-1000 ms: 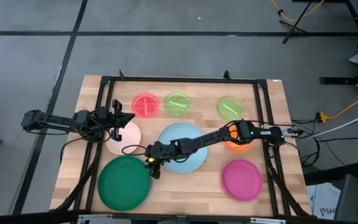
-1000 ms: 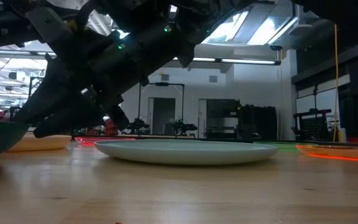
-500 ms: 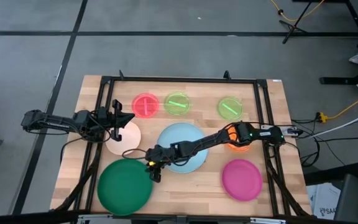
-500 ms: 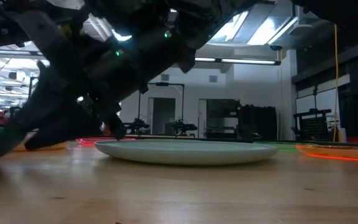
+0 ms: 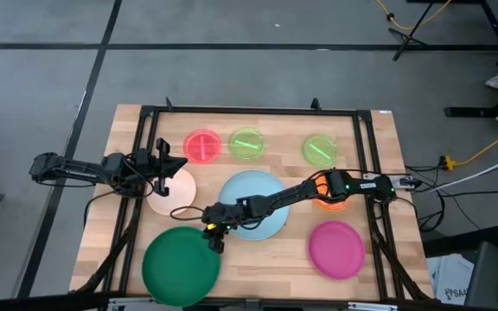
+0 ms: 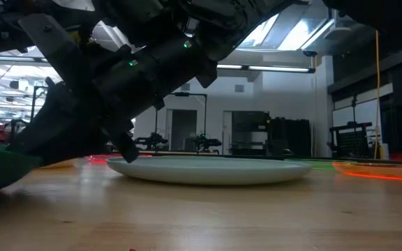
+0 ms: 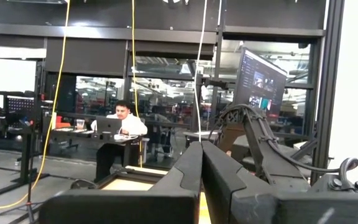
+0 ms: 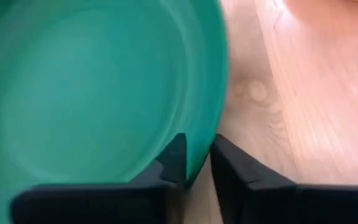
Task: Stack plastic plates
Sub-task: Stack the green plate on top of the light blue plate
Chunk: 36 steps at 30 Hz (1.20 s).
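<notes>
At the table's front left, the right gripper pinches the rim of the green plate, one finger inside the rim, one outside. Just behind lies the blue plate; the magenta plate sits front right. Left gripper waits with fingers together over the cream plate. Some printed letters are legible at the high view's lower right.

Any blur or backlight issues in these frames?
Right wrist view: green plate smeared and soft, wood grain sharper. Low view: arms in silhouette against bright ceiling lights, blue plate crisp. Left wrist view: own fingers blurry, room behind sharp. High view: evenly lit.
</notes>
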{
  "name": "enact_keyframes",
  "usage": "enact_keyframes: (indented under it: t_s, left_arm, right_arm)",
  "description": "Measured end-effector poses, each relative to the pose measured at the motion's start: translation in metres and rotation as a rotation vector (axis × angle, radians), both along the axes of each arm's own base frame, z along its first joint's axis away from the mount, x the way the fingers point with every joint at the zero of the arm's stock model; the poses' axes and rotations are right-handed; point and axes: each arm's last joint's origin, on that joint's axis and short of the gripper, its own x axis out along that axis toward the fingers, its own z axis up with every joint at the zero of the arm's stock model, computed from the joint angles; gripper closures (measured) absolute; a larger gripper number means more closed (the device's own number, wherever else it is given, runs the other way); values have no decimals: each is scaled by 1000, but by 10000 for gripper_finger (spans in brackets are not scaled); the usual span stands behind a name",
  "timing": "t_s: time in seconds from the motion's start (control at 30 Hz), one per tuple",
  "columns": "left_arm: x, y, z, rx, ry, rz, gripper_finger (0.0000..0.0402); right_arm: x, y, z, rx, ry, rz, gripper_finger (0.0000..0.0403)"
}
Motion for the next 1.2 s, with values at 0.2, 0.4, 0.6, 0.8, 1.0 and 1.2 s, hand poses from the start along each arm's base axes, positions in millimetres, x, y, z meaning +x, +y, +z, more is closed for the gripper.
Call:
enact_keyframes:
  t_s: [0.2, 0.4, 0.6, 0.8, 1.0, 1.2]
  left_arm:
    - [0, 0, 0, 0, 0, 0, 399]
    - [0, 0, 0, 0, 0, 0, 399]
    - [0, 0, 0, -1, 0, 0, 399]
    - [0, 0, 0, -2, 0, -1, 399]
    - [0, 0, 0, -18, -4, -6, 399]
    - [0, 0, 0, -19, -4, -7, 399]
  right_arm:
    - [1, 1, 2, -13, -32, 27, 391]
    - [1, -1, 1, -37, -38, 38, 399]
    - [3, -7, 1, -58, -47, 47, 401]
    - [1, -11, 9, -64, -48, 65, 402]
    - [-1, -12, 34, -91, -91, 92, 402]
    - [-7, -13, 57, -152, -112, 111, 402]
